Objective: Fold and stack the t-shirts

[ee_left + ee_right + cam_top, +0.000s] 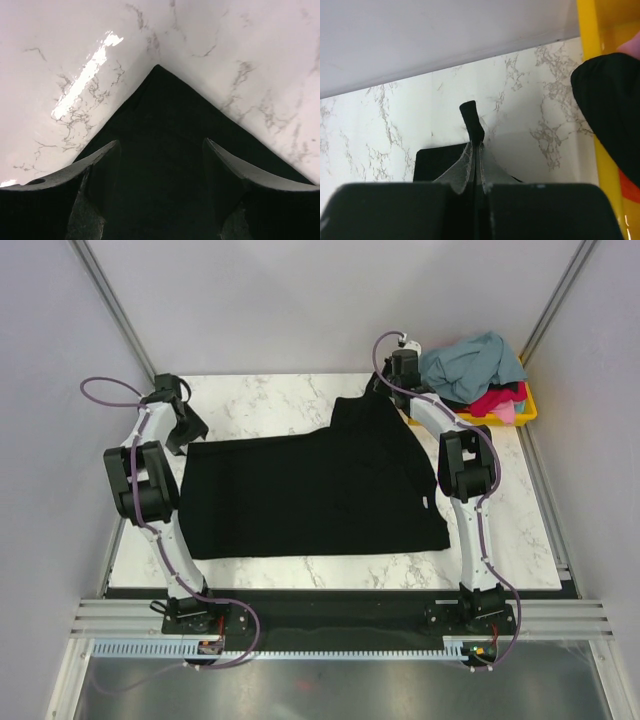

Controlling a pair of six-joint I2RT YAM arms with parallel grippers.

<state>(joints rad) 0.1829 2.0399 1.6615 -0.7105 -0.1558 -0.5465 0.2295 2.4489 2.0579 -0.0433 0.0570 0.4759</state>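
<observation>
A large black t-shirt (pixel 310 490) lies spread flat on the marble table, with a small light mark (pixel 428 502) near its right edge. My left gripper (pixel 190 435) is open just above the shirt's far left corner (pixel 160 100), one finger on each side, holding nothing. My right gripper (pixel 380 388) is at the shirt's far right part and is shut on a pinch of black cloth (pixel 471 117), which sticks up past the fingertips (pixel 470 160). Grey-blue (pixel 470 360), magenta-red (pixel 495 400) and pink (pixel 510 412) shirts are heaped in a bin.
The yellow plastic bin (pixel 527 408) stands at the table's far right corner, close beside my right gripper; its wall (pixel 587 30) and dark cloth (pixel 610 100) hanging over it show in the right wrist view. Grey walls enclose the table (pixel 270 390) on three sides.
</observation>
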